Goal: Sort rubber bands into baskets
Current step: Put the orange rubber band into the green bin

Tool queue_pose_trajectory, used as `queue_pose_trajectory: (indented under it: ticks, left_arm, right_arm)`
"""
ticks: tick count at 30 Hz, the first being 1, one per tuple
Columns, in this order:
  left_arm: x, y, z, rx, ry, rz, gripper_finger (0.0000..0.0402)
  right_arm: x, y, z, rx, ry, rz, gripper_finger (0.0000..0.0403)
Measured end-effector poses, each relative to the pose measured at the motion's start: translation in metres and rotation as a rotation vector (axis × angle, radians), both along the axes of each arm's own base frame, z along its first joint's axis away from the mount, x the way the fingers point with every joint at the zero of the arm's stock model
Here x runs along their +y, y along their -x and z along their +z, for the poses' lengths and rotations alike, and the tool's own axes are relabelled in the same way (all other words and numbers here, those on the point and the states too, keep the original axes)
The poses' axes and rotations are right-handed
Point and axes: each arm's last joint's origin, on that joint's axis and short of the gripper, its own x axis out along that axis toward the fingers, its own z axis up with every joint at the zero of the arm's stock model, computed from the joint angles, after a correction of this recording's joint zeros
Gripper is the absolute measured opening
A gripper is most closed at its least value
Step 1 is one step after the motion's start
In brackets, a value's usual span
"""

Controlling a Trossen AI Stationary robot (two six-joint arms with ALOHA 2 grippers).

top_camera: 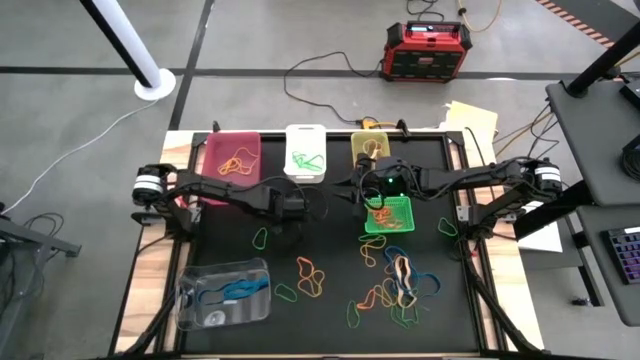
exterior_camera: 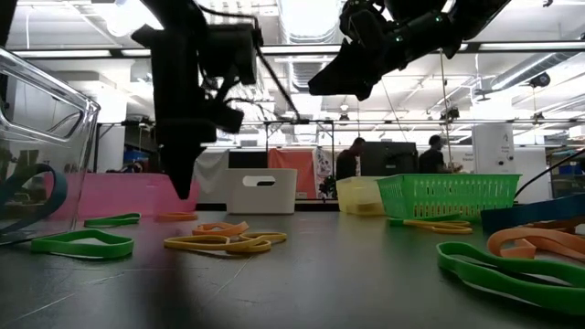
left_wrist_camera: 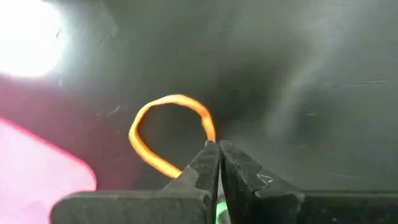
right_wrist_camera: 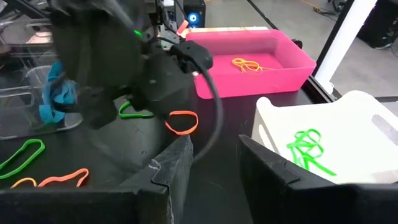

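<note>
My left gripper (left_wrist_camera: 218, 149) is pinched fully closed on nothing, above an orange rubber band (left_wrist_camera: 168, 134), whose loop curls out ahead of my fingertips over the black mat (top_camera: 330, 250), just in front of the pink basket (top_camera: 232, 155). In the low view that claw (exterior_camera: 183, 187) points straight down with its tip close to the mat. My right gripper (right_wrist_camera: 214, 158) hangs with its 2 fingers parted and nothing between them; from above it sits over bare mat to the left of the green mesh basket (top_camera: 390, 215), which already has orange bands in it. The mat is dark and matte, on a wooden-edged table (top_camera: 145, 270) over a grey floor. Nearest the table's front edge is the clear basket (top_camera: 225, 292) with blue bands inside; in the middle, loose rubber bands (top_camera: 395, 285) lie scattered in green, orange, yellow and blue, too tangled on my right side to count. Along the far edge I count 3 baskets in a row: pink with orange bands, the white basket (top_camera: 305, 152) with green bands, and the yellow-green basket (top_camera: 368, 147). That makes 5 baskets in all. Beyond the table a red-black box (top_camera: 425, 52) stands on the floor with cables, and a white pole base (top_camera: 155, 83) is off to the left. Far back in the room, 2 people (exterior_camera: 393, 157) stand among screens.
</note>
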Motion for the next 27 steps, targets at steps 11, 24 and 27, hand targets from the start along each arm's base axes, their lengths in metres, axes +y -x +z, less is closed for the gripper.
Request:
queue_pose_trajectory:
  ticks: [11,24,27]
  left_arm:
    - [0.004,-0.001,-0.008,0.02,0.048,0.03,0.0098]
    - [0.008,0.007,-0.028,-0.011,0.074,0.036,0.01]
    - [0.01,0.011,-0.032,-0.009,0.08,0.047,0.0074]
  right_arm:
    - [0.0,0.0,0.0,0.0,0.0,0.0,0.0123]
    - [0.0,0.0,0.0,-0.001,-0.005,-0.001,0.0123]
    - [0.0,0.0,0.0,-0.001,-0.005,-0.002,0.0123]
